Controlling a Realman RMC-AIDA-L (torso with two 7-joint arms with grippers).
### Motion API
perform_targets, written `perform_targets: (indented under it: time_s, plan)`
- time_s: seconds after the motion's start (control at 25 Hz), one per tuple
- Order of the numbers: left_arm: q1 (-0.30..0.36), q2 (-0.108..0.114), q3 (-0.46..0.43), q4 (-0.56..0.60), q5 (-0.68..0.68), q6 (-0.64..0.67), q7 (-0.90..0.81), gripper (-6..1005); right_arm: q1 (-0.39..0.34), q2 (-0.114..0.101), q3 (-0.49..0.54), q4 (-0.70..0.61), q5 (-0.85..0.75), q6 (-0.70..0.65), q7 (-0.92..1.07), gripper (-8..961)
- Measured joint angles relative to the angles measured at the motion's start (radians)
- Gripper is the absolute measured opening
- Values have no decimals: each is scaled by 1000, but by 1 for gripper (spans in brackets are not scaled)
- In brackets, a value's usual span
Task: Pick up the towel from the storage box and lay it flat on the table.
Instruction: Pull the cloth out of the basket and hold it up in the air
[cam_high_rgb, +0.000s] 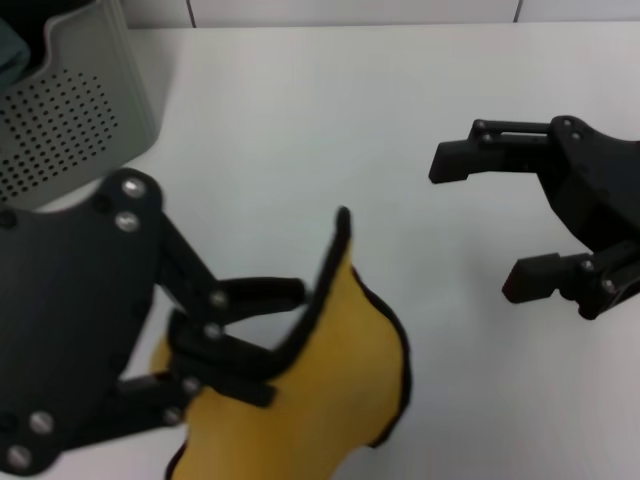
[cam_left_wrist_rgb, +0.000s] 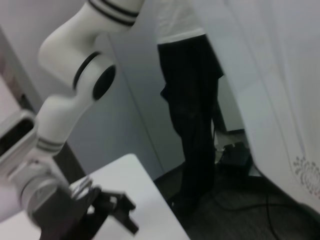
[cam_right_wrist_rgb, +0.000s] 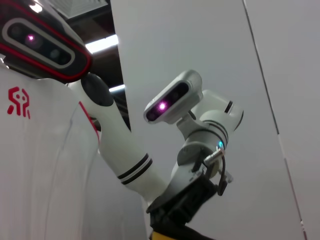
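The mustard-yellow towel (cam_high_rgb: 345, 380) with black edging hangs bunched at the near middle of the white table (cam_high_rgb: 300, 120), one corner sticking up. My left gripper (cam_high_rgb: 280, 335) reaches in from the lower left and is shut on the towel's left edge. The right wrist view shows a sliver of the towel (cam_right_wrist_rgb: 162, 235) under that gripper. My right gripper (cam_high_rgb: 470, 228) hovers at the right, open and holding nothing, a hand's width from the towel. The light grey storage box (cam_high_rgb: 70, 110) with perforated walls stands at the far left corner.
A teal cloth (cam_high_rgb: 10, 50) lies inside the box. In the left wrist view my right arm (cam_left_wrist_rgb: 75, 75) reaches over the table's corner (cam_left_wrist_rgb: 125, 175), and a person in black trousers (cam_left_wrist_rgb: 192, 100) stands beyond the table.
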Motion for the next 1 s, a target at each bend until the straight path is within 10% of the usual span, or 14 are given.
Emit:
perform_targets:
  time_s: [1.0]
  plan:
    - [-81,-42,5,9,-3,-3,0,17,107,49,2,-2,-112,43,12,847]
